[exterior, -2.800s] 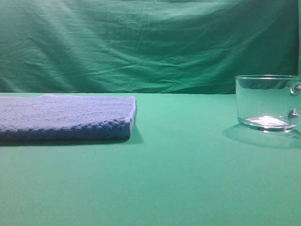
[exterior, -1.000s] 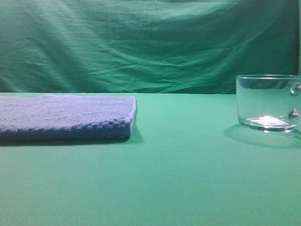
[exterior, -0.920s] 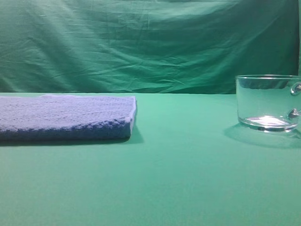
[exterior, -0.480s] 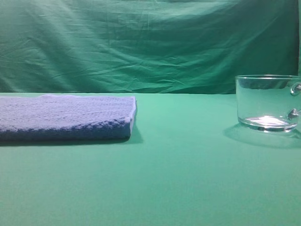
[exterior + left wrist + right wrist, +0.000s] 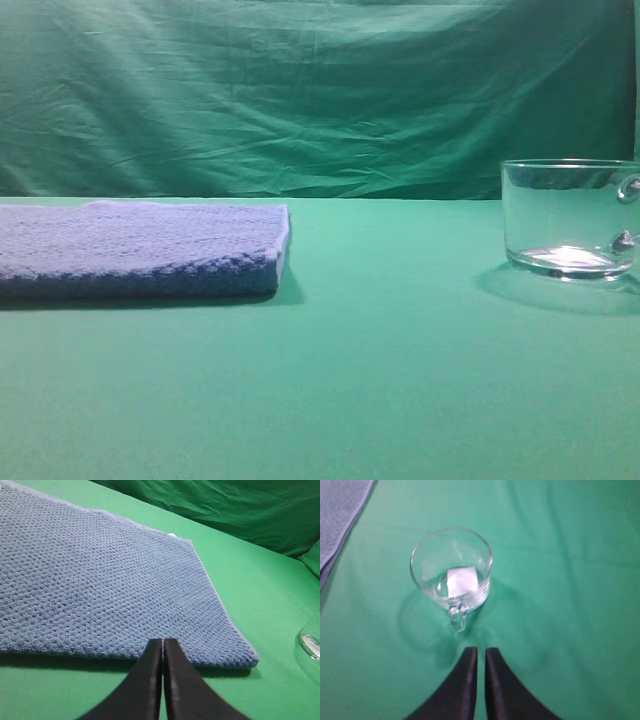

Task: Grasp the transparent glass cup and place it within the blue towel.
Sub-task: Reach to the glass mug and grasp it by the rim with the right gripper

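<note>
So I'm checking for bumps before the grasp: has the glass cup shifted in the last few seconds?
No. The transparent glass cup stands at the same spot on the green cloth, equally far right of the blue towel.

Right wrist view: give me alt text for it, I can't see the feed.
The transparent glass cup stands upright on green cloth, handle toward the right gripper, whose jaws are shut just short of it. The blue towel shows at the top left corner.

left gripper (image 5: 163, 645): black fingers pressed together, tips touching, nothing between, pointing forward and low | right gripper (image 5: 481, 652): black fingers nearly together, thin slit between tips, holding nothing, pointing forward | arms not visible in exterior high view
</note>
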You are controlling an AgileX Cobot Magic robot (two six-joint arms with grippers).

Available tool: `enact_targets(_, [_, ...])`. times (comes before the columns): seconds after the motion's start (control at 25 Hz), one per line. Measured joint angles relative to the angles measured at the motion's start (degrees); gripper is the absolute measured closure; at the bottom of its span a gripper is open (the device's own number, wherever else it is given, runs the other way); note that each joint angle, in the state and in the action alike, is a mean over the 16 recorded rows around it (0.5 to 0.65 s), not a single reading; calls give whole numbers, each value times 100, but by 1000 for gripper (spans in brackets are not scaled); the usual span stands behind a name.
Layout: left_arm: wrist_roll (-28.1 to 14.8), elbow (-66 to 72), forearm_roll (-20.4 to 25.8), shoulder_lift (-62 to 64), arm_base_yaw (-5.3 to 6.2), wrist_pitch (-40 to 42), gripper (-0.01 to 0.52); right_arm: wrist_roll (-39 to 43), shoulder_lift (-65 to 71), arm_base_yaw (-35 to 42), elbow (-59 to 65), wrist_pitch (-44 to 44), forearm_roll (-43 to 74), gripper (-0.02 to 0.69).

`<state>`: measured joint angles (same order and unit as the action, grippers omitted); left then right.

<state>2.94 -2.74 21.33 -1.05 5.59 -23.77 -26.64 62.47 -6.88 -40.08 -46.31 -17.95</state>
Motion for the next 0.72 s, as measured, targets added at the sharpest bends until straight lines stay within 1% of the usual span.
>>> enact_targets(0.08, [0,0,0,0,0,0,514,38,277,-145,-53,34,97,565])
enact_targets(0.16, [0,0,0,0,0,0,514,76,541,-267,-84,85,171,511])
enact_targets(0.48, [0,0,0,0,0,0,514,165,1622,-413,-220,344,129,217])
enact_targets(0.56, [0,0,0,0,0,0,514,166,1910,-414,-287,412,77,155])
enact_targets(0.64, [0,0,0,0,0,0,514,163,2200,-414,-375,482,26,116])
enact_targets(0.72, [0,0,0,0,0,0,514,159,2478,-414,-489,545,-9,106])
